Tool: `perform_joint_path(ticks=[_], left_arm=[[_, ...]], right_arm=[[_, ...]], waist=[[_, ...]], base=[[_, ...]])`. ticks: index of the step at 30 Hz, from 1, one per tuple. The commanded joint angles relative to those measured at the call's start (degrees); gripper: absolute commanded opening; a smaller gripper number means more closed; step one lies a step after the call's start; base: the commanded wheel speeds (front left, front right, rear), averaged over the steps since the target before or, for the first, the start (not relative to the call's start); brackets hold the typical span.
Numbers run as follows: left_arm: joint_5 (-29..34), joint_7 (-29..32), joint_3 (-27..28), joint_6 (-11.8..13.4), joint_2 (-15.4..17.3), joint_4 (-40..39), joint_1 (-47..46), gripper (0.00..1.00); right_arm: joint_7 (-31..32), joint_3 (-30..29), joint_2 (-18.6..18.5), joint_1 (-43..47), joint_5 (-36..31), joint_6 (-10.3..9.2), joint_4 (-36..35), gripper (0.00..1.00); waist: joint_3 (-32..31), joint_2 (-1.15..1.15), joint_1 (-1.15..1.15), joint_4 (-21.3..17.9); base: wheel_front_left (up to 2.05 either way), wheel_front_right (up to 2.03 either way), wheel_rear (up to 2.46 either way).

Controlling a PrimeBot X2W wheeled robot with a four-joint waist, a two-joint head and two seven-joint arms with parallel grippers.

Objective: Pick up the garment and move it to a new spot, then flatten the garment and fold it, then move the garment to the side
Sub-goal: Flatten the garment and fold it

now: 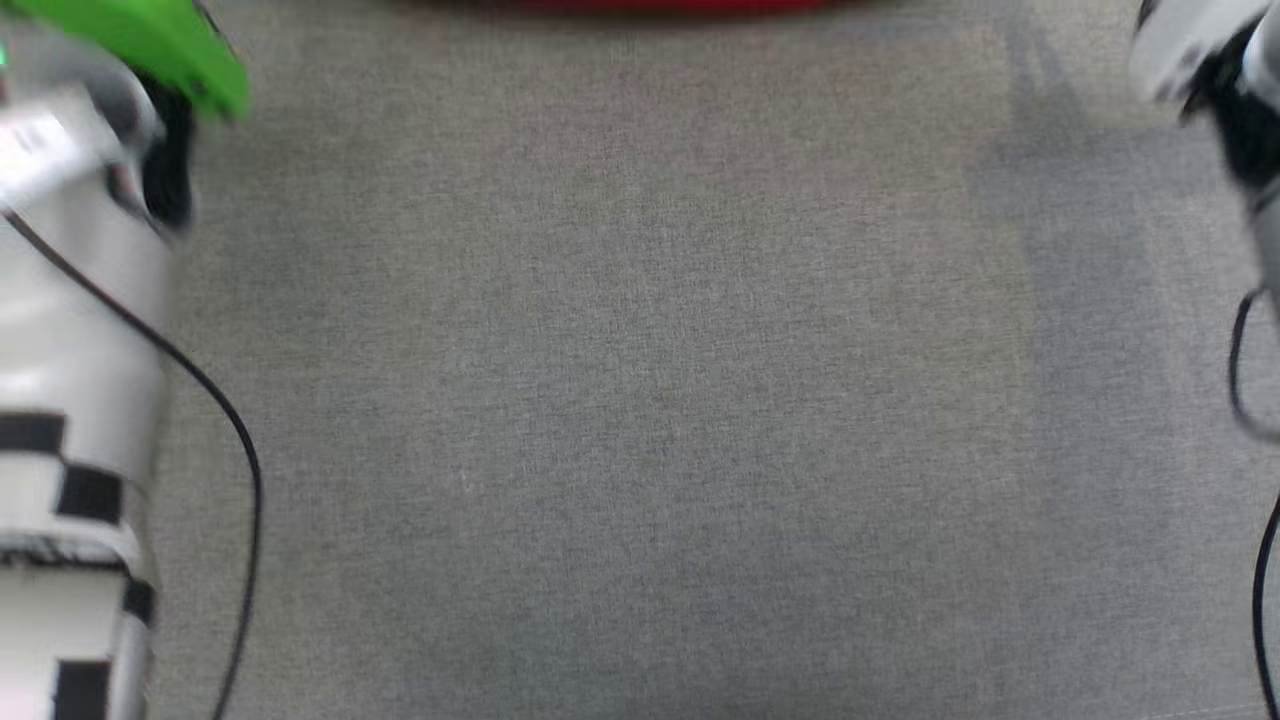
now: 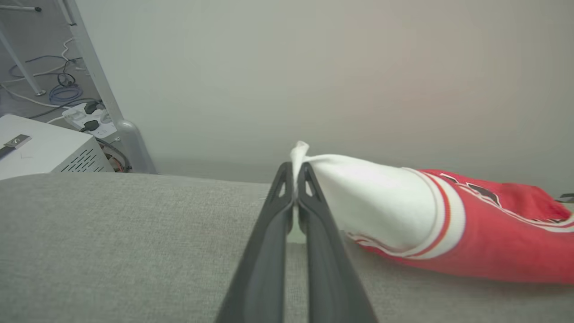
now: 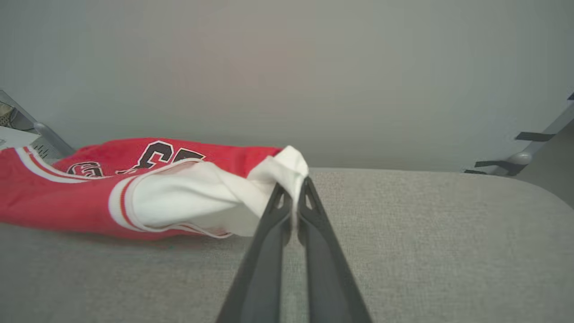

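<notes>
Where the head view looks down, one garment shows as a thin red strip at 12 o'clock, at the far edge of the single grey woven surface. One pale left forearm with black marks stands at 9 o'clock under a green cover, with a black cable beside it. The right arm is blurred at 2 o'clock.

In the left wrist view, the left end effector has its two dark fingers pressed together, pinching the tip of a white sleeve, which pokes out just past the fingertips. From there the garment runs toward 3 o'clock: white sleeve, a red-and-white striped band, then red body with dark lettering, its lower edge hanging above the surface. A pale metal box and a power strip sit at 10 o'clock.

In the right wrist view, the right end effector is likewise clamped narrow on a bunched fold of white sleeve. The garment stretches toward 9 o'clock, red with dark outlined lettering and striped trim, held up above the surface.
</notes>
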Motion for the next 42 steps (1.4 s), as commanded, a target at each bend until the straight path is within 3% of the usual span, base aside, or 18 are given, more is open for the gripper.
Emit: perform_joint_path(ticks=[1, 6, 15, 20, 21, 22, 31, 40, 42], left_arm=[[-0.9, -0.9, 0.0, -0.4, -0.5, 0.2, 3.8, 0.0], [-5.5, -2.2, 0.1, -0.5, -1.8, -2.8, 16.5, 0.0], [-6.6, -2.9, 2.6, -0.1, 0.7, -16.4, 40.4, 0.0], [-4.8, -2.9, 5.0, 3.6, 1.7, -27.4, 53.0, 0.0], [-4.3, -2.9, 5.4, 6.2, 2.2, -33.7, 59.4, 0.0], [-4.1, -2.4, 5.4, 7.2, 2.5, -35.9, 61.7, 0.0], [-3.4, 3.4, 4.6, 15.7, 3.4, -52.9, 79.5, 0.0], [-3.5, 7.0, 3.2, 18.2, 3.8, -59.5, 85.0, 0.0], [-3.4, 6.7, 2.7, 18.1, 3.2, -60.1, 84.5, 0.0]], right_arm=[[-0.8, 1.1, -0.4, 3.5, 1.5, -0.06, -0.6, 0.0], [-3.0, 4.6, -1.9, 15.0, 5.5, -0.06, -3.6, 0.0], [-4.7, 5.1, -4.3, 34.3, 9.2, -0.06, -10.0, 0.0], [-3.1, 3.2, -5.6, 43.2, 8.5, -0.06, -14.8, 0.0], [-1.7, 1.1, -5.5, 48.2, 7.7, -0.06, -17.8, 0.0], [-1.1, 0.0, -5.3, 50.2, 7.3, -0.06, -19.0, 0.0], [5.2, -13.2, -0.8, 69.3, 0.5, -0.06, -31.1, 0.0], [14.4, -19.3, 4.4, 79.4, -7.5, -0.06, -40.1, 0.0], [14.4, -20.2, 5.4, 79.3, -8.6, -0.06, -40.7, 0.77]], waist=[[-2.7, 0.0, -0.01, 0.5], [-7.2, 0.0, -0.01, 0.7], [-16.5, 0.0, -0.01, 0.9], [-19.9, 0.0, -0.01, 0.9], [-21.5, 0.0, -0.01, 1.0], [-22.0, 0.0, -0.01, 1.1], [-25.7, 0.0, -0.01, 3.1], [-25.9, 0.0, -0.01, 5.1], [-25.7, 0.0, -0.01, 5.7]], base=[[0.0, 0.0, 0.0], [0.0, 0.0, 0.0], [0.0, 0.0, 0.0], [0.0, 0.0, 0.0], [0.0, 0.0, 0.0], [0.0, 0.0, 0.0], [0.0, 0.0, 0.0], [0.0, 0.0, 0.0], [0.0, 0.0, 0.0]])
